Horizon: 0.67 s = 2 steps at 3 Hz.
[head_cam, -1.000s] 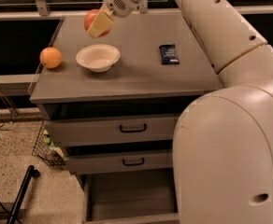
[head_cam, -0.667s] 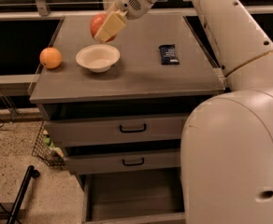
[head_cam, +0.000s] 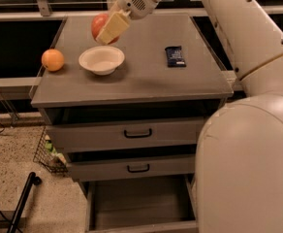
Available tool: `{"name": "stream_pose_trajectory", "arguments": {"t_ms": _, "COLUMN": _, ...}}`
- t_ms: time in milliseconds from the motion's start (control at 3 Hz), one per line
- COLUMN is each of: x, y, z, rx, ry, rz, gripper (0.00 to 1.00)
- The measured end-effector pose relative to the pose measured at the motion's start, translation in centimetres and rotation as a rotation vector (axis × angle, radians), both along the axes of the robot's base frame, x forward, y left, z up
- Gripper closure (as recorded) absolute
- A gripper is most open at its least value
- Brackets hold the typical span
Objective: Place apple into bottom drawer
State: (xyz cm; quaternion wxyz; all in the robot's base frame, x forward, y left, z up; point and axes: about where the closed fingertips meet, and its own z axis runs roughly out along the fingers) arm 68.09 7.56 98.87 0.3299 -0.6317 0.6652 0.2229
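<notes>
The red-pink apple is held in the air above the far left part of the cabinet top, just over the white bowl. My gripper is shut on the apple, its pale fingers covering the apple's right side. The bottom drawer stands pulled open at the base of the grey cabinet, and its grey inside shows nothing in it.
A white bowl sits on the cabinet top, an orange fruit at its left edge, a dark blue packet to the right. Two shut drawers with black handles lie above the open one. My arm's bulky body fills the right. A wire basket and a black pole stand on the floor at left.
My gripper has carried the apple forward and to the right, from just behind the bowl to above it.
</notes>
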Motion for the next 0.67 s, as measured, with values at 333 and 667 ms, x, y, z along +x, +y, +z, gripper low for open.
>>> {"name": "stream_pose_trajectory", "arguments": {"t_ms": 333, "x": -4.1, "y": -1.6, "z": 1.6, "rx": -0.004, "ry": -0.034, "rz": -0.021, "gripper": 1.0}}
{"name": "stream_pose_trajectory", "arguments": {"t_ms": 667, "x": -7.5, "y": -3.1, "z": 1.1, "rx": -0.011, "ry": -0.032, "rz": -0.036, "gripper": 1.0}}
